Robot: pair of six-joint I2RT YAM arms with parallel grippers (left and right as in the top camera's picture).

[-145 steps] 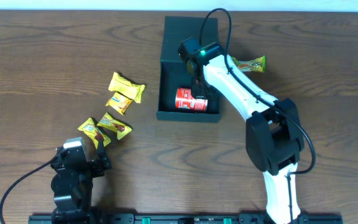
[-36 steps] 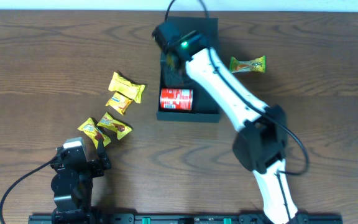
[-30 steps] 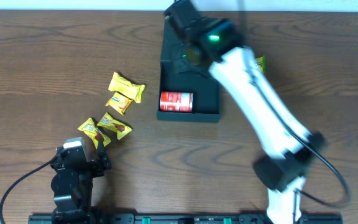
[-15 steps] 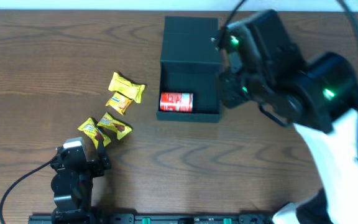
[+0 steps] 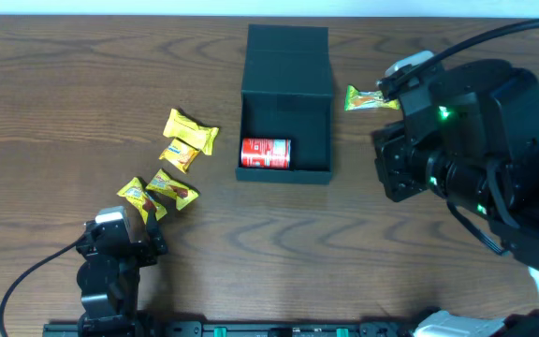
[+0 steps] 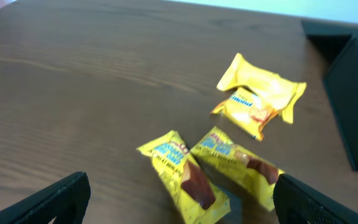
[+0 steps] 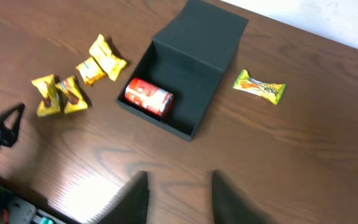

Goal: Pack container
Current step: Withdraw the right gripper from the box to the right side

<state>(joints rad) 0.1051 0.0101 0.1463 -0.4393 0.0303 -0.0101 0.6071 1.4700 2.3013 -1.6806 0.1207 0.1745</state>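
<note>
The dark teal container [image 5: 288, 61] stands open at the table's far middle, its flap lid laid back. A red cylindrical pack [image 5: 266, 152] lies inside at the front left. It also shows in the right wrist view [image 7: 148, 97] inside the container [image 7: 211, 32]. Several yellow snack packets [image 5: 191, 129] lie left of the box. A green-yellow packet [image 5: 371, 96] lies to its right. My right gripper [image 7: 178, 194] is open and empty, high above the table in front of the box. My left gripper [image 6: 179, 208] is open, low, just before the nearest yellow packets [image 6: 182, 174].
The right arm [image 5: 466, 159] is raised close to the overhead camera and hides the table's right side. The left arm's base [image 5: 109, 276] sits at the front left edge. The container's corner [image 6: 353, 93] shows at the right of the left wrist view.
My right arm has come out of the container, risen and swung back to the right. The red pack stays in the box, now further left. The left arm has not moved.
</note>
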